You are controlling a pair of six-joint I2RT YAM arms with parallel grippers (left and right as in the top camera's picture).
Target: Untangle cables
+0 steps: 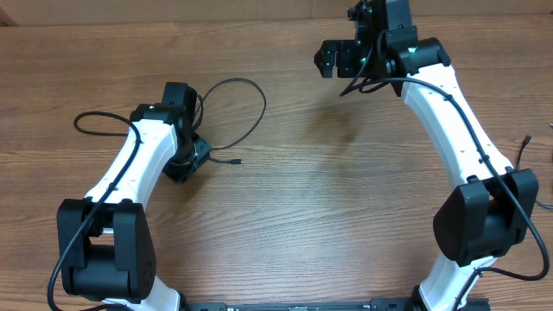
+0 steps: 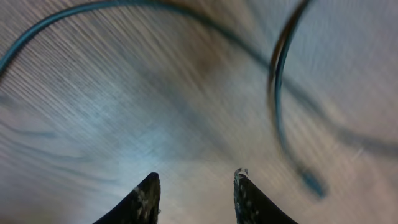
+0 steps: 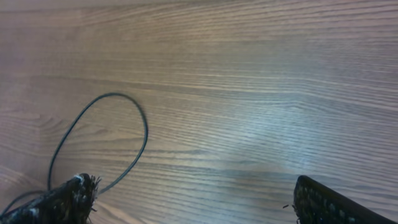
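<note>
Left gripper (image 2: 196,186): jaws partly apart, moderate gap, nothing between them. Both fingertips (image 2: 147,190) sit low over the table (image 1: 328,199), with bare wood grain in the gap. This wrist view is motion-blurred.

Just ahead of the right-hand tip: the plug tip (image 2: 313,185) of a thin black cable (image 2: 277,93). It lies on the wood beside the finger. Contact: cannot tell, looks apart. From the tip the cable curves up toward the top of the view. Another thin stretch arcs across the top left. Same cable or not, cannot tell.

Overhead: left gripper is down at the table, left of centre. The cable leaves from its far side, swings right in one wide open loop and comes back. It ends with the plug tip on bare wood just right of the gripper. The run under the wrist is hidden.

A dark cord (image 1: 82,121) curls left of the left arm and goes in under its white link. Loose cable or arm wiring: cannot tell.

Right gripper (image 3: 193,199): jaws wide, gripping nothing. It is held above the wood at the far side, right of centre, well apart from the loop. Its wrist view shows the loop lower left, its ends dropping behind the left fingertip in frame.

Right table edge: a short thin cord (image 1: 521,151) with a small tip, beside the right arm.
</note>
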